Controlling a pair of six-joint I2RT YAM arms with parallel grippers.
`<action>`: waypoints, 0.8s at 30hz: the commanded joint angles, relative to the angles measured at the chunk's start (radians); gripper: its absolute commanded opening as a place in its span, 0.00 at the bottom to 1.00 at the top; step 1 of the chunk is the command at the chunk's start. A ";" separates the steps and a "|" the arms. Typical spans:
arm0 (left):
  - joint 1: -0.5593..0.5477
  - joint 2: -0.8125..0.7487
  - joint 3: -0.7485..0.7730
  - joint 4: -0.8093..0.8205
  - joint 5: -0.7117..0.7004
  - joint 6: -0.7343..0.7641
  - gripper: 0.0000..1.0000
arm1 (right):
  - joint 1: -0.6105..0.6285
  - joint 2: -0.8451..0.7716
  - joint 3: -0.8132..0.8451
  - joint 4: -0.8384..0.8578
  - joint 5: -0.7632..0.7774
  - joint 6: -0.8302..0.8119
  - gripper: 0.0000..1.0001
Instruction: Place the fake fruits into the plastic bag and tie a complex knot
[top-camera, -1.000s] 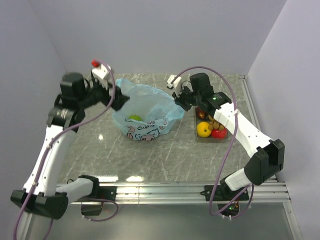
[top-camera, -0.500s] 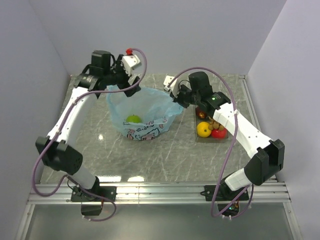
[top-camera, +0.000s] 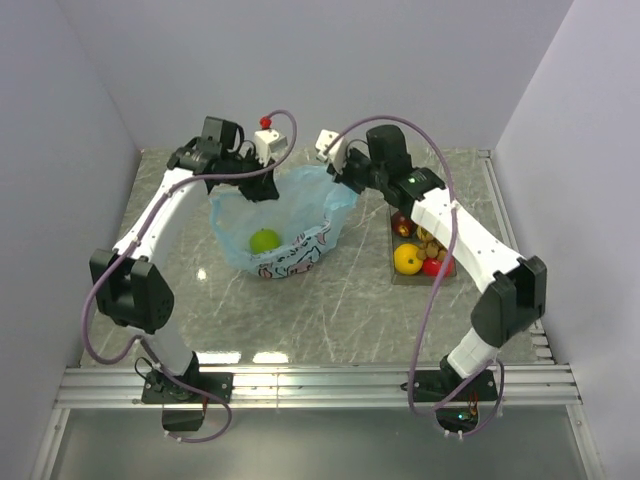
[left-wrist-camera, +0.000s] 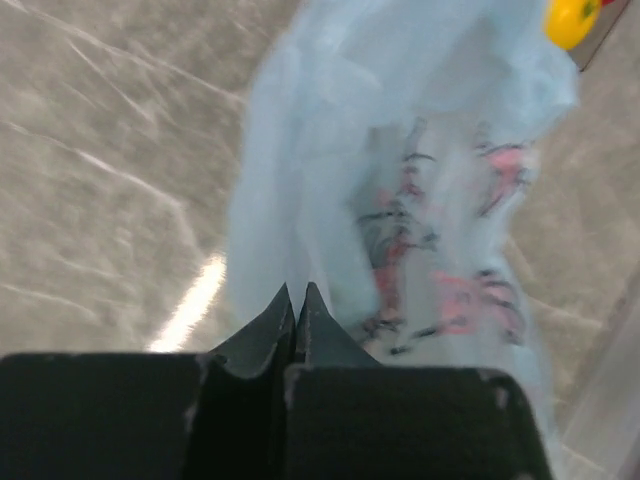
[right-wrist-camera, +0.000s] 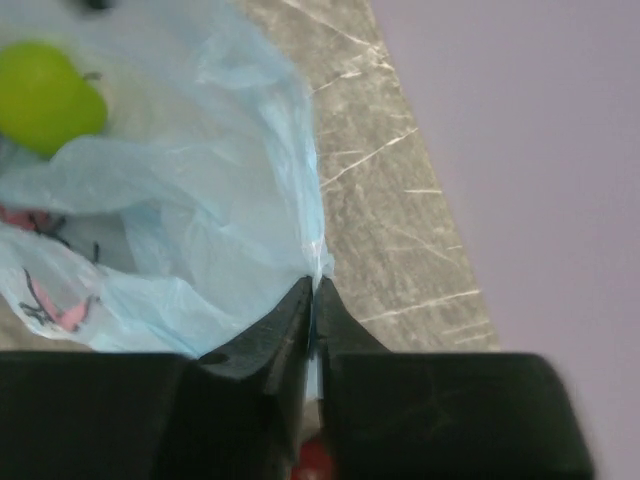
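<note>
The light-blue plastic bag (top-camera: 290, 215) with its pink cartoon print stands open mid-table, a green apple (top-camera: 264, 240) inside it. My left gripper (top-camera: 260, 187) is shut on the bag's back-left rim; in the left wrist view the film (left-wrist-camera: 400, 150) runs down to the closed tips (left-wrist-camera: 297, 290). My right gripper (top-camera: 338, 181) is shut on the back-right rim, with a strip of film pinched between its fingers (right-wrist-camera: 312, 282). The apple (right-wrist-camera: 45, 95) shows through the bag there. A yellow-orange fruit (top-camera: 407, 258), a red fruit (top-camera: 434, 266) and brown balls (top-camera: 430, 241) lie to the right.
A clear rectangular tray (top-camera: 398, 279) holds the loose fruits right of the bag, under the right forearm. Grey walls close the table at the back and both sides. A metal rail (top-camera: 320, 380) runs along the near edge by the arm bases.
The left arm came down to the bag's back-left rim and its jaws closed there. The right gripper shifted up and left with its rim, lifting the bag's mouth.
</note>
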 joint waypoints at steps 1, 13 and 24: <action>0.017 -0.114 -0.151 0.088 0.052 -0.364 0.00 | -0.010 0.064 0.164 0.072 0.047 0.102 0.21; 0.176 -0.323 -0.459 0.413 -0.016 -1.035 0.00 | -0.273 0.039 0.365 -0.284 -0.231 0.531 0.82; 0.192 -0.325 -0.445 0.390 0.036 -0.888 0.03 | -0.542 0.005 0.267 -0.710 -0.111 0.325 0.78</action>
